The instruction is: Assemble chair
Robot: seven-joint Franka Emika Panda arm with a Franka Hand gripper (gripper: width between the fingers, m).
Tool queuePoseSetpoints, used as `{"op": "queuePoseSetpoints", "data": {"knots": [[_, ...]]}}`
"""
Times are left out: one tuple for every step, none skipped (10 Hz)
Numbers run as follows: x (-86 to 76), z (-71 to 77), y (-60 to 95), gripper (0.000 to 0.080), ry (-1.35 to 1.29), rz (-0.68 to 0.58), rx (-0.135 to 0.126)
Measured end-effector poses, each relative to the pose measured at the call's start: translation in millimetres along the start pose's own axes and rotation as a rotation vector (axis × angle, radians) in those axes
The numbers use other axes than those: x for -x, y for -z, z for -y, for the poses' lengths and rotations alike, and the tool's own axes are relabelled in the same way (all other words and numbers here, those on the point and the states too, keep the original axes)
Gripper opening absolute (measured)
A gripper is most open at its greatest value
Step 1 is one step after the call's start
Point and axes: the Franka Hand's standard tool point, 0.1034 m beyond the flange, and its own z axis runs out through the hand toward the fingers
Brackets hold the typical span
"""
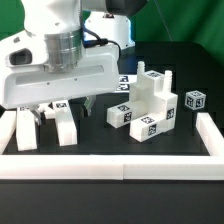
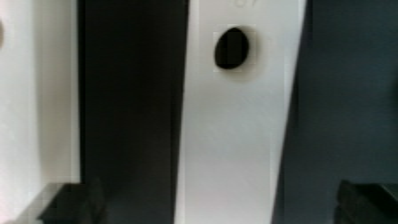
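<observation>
You're looking at a glossy white arm point(image 1: 45, 18) built of smooth, rounded shells. Directly above the broad, flat-faced white hand housing point(image 1: 70, 80) sits a ringed silver-grey collar point(image 1: 62, 45), and a thin black cable point(image 1: 100, 41) curves out just above that housing's upper edge. Below the housing, your fingers point(image 2: 71, 204) are dark, blocky and nearly black

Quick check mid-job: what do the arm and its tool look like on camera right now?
The arm is glossy white with rounded casings and a grey, metal-looking collar at the wrist. A thin black cable loops beside it. The tool has a broad, boxy white body and two dark fingers. No markings on it are legible.
</observation>
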Motion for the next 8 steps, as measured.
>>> {"op": "queuePoseSetpoints", "data": {"knots": [[1.6,-0.9,-2.4,0.0649,-0.003,0.004,-0.001],[2.3,-0.1,-5.4,0.0649,-0.003,0.007,-0.001],[4.4,0.1,-10.6,0.0649,-0.003,0.014,-0.002],[7.1,0.8,-14.8,0.0649,-0.009,0.021,-0.005],[9.6,1.7,-17.8,0.0649,-0.012,0.026,-0.007],[11.1,2.7,-19.6,0.0649,-0.012,0.029,-0.008],[11.5,4.1,-20.8,0.0649,-0.010,0.031,-0.009],[11.2,5.5,-21.7,0.0649,-0.008,0.032,-0.011]]}}
